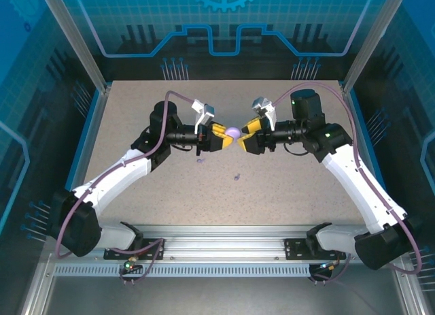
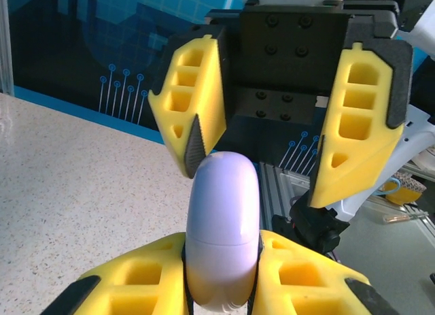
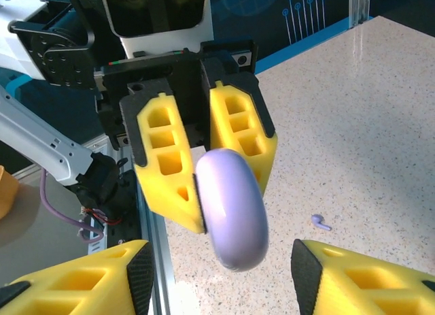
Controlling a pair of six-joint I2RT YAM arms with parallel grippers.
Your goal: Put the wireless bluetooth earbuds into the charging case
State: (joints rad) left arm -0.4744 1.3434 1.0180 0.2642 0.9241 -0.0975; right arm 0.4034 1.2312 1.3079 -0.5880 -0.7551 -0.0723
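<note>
The charging case (image 1: 234, 133) is a smooth lavender pod with its lid closed, held above the mid-table. My left gripper (image 1: 226, 139) is shut on it, yellow fingers (image 2: 299, 274) clamping the lower half of the case (image 2: 223, 226). My right gripper (image 1: 243, 141) faces it from the right with its jaws open, its fingers (image 2: 197, 111) flanking the case top without pressing. In the right wrist view the case (image 3: 232, 207) hangs between my spread fingertips (image 3: 319, 274). Two lavender earbuds (image 1: 200, 161) (image 1: 236, 176) lie on the table below; one earbud (image 3: 320, 223) lies on its side.
The speckled beige tabletop (image 1: 285, 192) is walled by blue panels at the back and sides. An aluminium rail (image 1: 224, 250) with both arm bases runs along the near edge. Lavender cables (image 1: 68, 213) loop beside each arm.
</note>
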